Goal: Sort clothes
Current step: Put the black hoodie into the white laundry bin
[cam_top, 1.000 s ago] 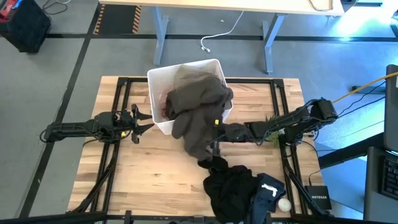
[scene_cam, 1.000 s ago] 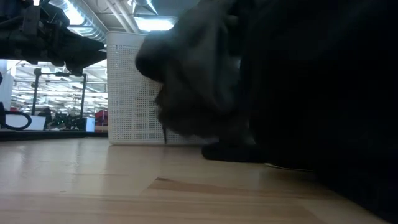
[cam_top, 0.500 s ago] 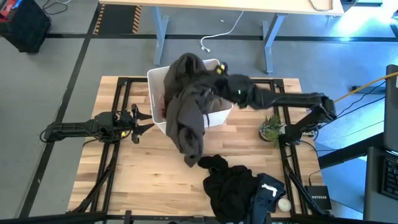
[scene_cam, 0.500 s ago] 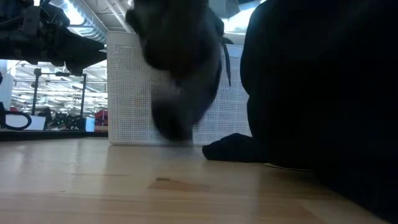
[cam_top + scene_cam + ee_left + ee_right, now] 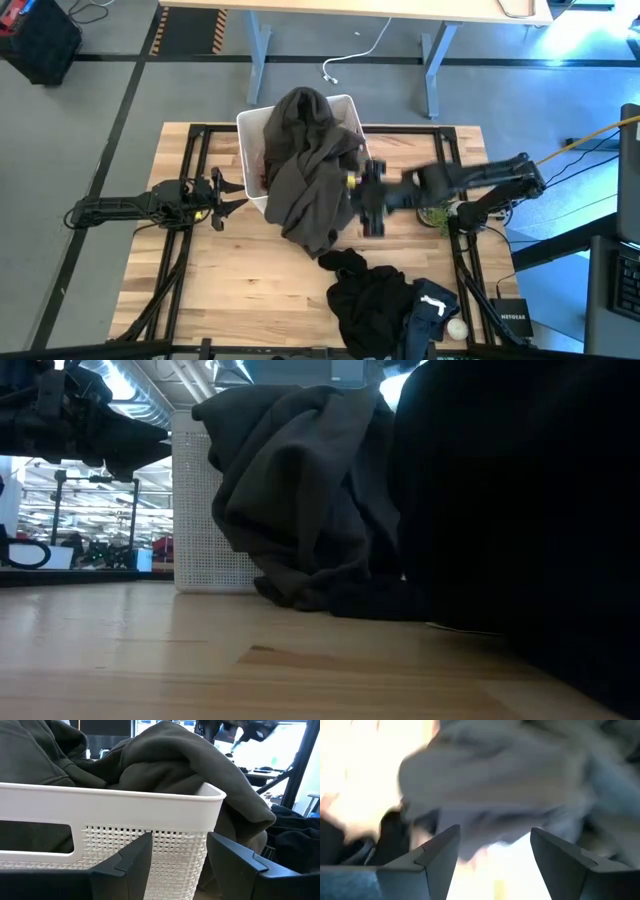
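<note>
A dark olive-brown garment [image 5: 310, 165] lies heaped over the white bin [image 5: 250, 125]. It hangs down the bin's near right wall, and its lower end rests on the table [image 5: 310, 585]. A pale pink garment [image 5: 262, 165] shows inside the bin. A black garment [image 5: 375, 300] and a small navy one with a white mark [image 5: 430, 308] lie near the table's front edge. My right gripper [image 5: 362, 200] is open and empty just right of the olive garment, which fills its wrist view [image 5: 492, 837]. My left gripper [image 5: 232, 190] is open at the bin's left wall [image 5: 177, 850].
A small green plant [image 5: 435, 212] stands under my right arm. A white ball [image 5: 457, 327] lies by the navy garment. Bare wood shows at the table's near left [image 5: 230, 290]. The black garment fills the right of the low view [image 5: 520, 510].
My right gripper has carried the olive garment up from the table and toward the far edge, over the bin. It has then let go and drawn back toward the near right. The garment, lifted and swinging before, now lies heaped over the bin with its end on the table.
</note>
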`<action>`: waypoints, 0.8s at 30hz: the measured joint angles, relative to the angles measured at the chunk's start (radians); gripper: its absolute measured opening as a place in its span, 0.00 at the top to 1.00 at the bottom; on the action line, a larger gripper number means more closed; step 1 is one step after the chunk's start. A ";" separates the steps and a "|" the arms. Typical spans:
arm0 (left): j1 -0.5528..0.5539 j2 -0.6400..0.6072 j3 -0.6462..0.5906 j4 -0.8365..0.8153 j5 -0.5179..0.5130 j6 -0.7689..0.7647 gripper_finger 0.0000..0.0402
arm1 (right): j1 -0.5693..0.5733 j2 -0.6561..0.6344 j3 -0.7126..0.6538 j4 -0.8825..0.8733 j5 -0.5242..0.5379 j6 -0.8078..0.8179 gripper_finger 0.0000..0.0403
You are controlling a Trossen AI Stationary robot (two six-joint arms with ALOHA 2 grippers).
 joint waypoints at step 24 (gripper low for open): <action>0.000 0.000 0.000 0.001 0.000 0.000 0.54 | 0.072 0.086 -0.814 1.173 0.219 -0.250 0.36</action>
